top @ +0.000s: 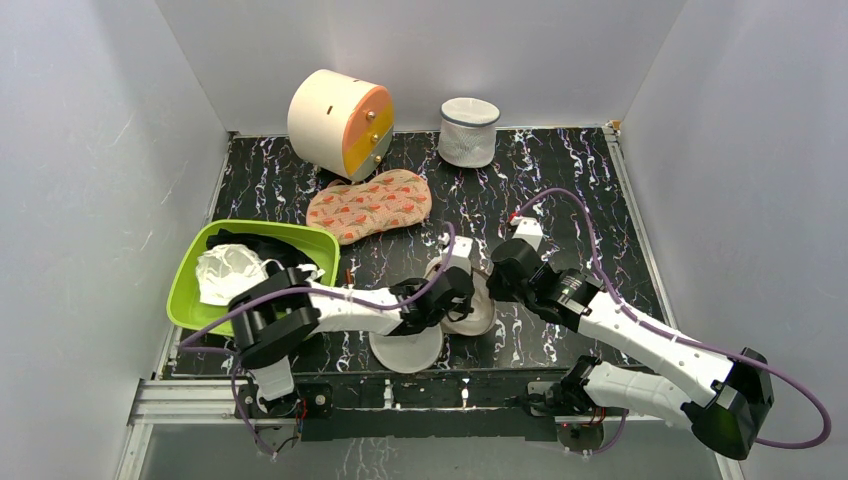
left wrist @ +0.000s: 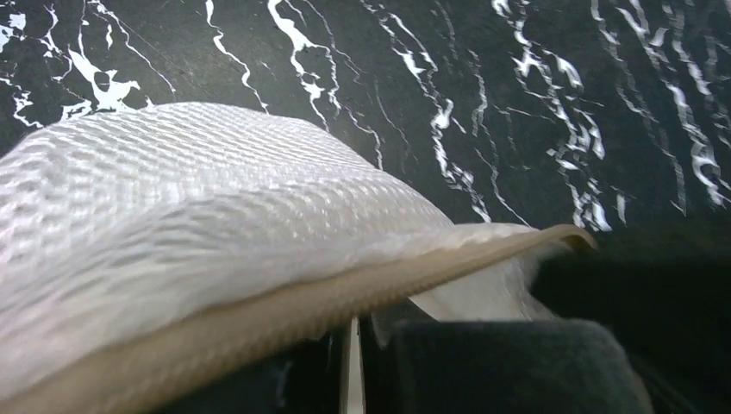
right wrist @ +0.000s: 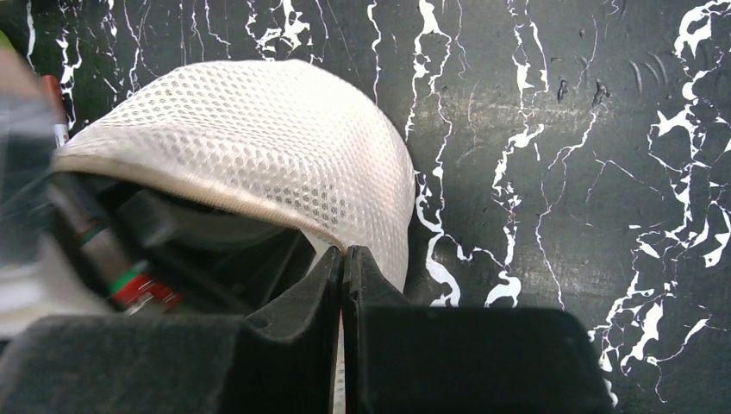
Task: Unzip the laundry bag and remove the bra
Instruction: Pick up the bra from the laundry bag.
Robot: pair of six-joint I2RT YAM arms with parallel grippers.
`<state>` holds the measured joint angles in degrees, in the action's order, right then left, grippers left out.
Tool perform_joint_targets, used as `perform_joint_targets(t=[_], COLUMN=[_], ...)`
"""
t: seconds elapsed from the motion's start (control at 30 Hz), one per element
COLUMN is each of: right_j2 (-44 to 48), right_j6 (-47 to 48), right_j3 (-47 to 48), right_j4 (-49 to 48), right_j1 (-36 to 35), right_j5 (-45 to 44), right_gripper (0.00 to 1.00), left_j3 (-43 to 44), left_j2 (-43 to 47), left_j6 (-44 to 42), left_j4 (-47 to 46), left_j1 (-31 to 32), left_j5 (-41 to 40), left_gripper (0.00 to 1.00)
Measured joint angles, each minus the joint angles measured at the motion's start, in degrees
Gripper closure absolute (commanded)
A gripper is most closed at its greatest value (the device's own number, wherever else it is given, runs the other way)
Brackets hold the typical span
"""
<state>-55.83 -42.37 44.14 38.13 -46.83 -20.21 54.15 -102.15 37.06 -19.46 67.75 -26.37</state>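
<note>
Cream mesh laundry bag pinched at its edge by the right arm's closed jaws, with the left arm's closed jaws inside it.

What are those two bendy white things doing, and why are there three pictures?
Those are two robot arms, and each ends in a two-finger pincher. One picture is from a camera high above; the other two are from small cameras on the arms' wrists, so they look very close up. On the black marbled table lies a round cream mesh laundry bag, and both arms meet at it. The left gripper is shut under the bag's tan edge, and the right gripper is shut at that edge too. The right one pinches it; whether the left one really does is hard to tell. Further off are a green tub with clothes, an orange patterned cloth, a round box and a taller white mesh bag.
</note>
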Motion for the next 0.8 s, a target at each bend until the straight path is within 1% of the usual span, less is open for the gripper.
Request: perform_joint_targets(t=[0.17, 0.37, 0.53, 0.8], right_j2=[0.0, 0.0, 0.0, 0.0], right_j6=[0.0, -0.1, -0.1, -0.5], right_j3=[0.0, -0.1, -0.1, -0.1], right_j4=[-0.7, -1.2, -1.7, -1.9], right_j1=[0.0, 0.0, 0.0, 0.0], right_j5=[0.0, 0.3, 0.4, -1.2], right_gripper=[1.00, 1.00, 1.00, 1.00], left_j3=[-4.2, -6.8, -9.4, -9.2], left_j2=[8.2, 13.9, 19.2, 27.0], left_j6=[-1.1, -2.5, -4.4, -8.7], left_j4=[0.1, 0.0, 0.4, 2.4], left_j1=[0.0, 0.0, 0.0, 0.0], left_j5=[4.7, 9.1, 10.0, 9.9], left_gripper=[1.00, 1.00, 1.00, 1.00])
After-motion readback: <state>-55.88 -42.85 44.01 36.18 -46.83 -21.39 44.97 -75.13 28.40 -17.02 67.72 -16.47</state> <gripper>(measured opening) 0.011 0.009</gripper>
